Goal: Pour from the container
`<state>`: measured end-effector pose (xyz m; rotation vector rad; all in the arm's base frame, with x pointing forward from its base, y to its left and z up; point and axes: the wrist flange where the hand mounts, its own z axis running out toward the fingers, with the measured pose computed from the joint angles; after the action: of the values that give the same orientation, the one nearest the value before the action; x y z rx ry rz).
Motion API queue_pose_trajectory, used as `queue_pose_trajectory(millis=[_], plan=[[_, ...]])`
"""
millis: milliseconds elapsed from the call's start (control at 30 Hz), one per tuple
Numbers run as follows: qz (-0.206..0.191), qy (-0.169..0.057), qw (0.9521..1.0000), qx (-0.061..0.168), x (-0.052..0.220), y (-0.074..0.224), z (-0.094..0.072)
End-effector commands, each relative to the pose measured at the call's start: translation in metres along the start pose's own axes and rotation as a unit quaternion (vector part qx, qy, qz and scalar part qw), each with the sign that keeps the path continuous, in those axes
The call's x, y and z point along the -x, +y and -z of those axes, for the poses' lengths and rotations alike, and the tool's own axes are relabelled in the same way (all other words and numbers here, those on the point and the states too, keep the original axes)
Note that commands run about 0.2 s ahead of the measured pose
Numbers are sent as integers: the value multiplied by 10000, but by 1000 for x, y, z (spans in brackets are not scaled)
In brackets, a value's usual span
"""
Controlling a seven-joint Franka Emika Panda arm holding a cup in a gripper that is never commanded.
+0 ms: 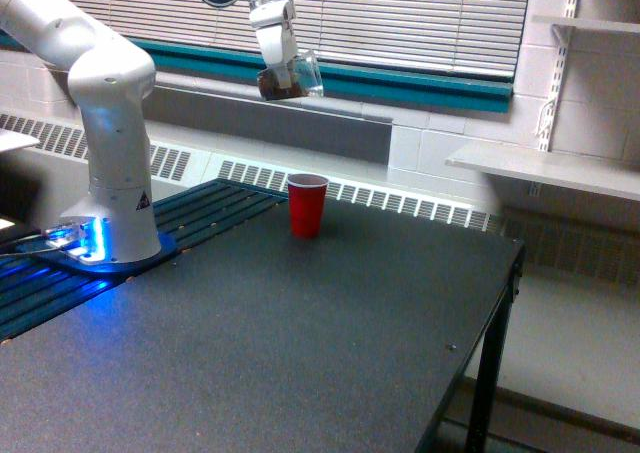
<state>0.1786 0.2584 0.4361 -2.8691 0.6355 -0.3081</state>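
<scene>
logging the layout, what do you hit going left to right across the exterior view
robot arm's base column → clear container held up in the gripper → red cup on the table → wall shelf

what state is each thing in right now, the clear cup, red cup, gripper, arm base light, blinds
container: held up in the air, tilted, brown granules inside
gripper: shut on the container
red cup: upright on the table, mouth open, contents not visible
table: dark top, only the red cup and arm base on it
base light: glowing blue
blinds: lowered
</scene>
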Motion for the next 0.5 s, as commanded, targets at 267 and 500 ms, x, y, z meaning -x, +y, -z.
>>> queue_pose_trajectory(millis=[267, 500], plan=[[20, -277, 9995, 163, 0, 1, -16], [53, -442, 9987, 249, 1, 1, -25]])
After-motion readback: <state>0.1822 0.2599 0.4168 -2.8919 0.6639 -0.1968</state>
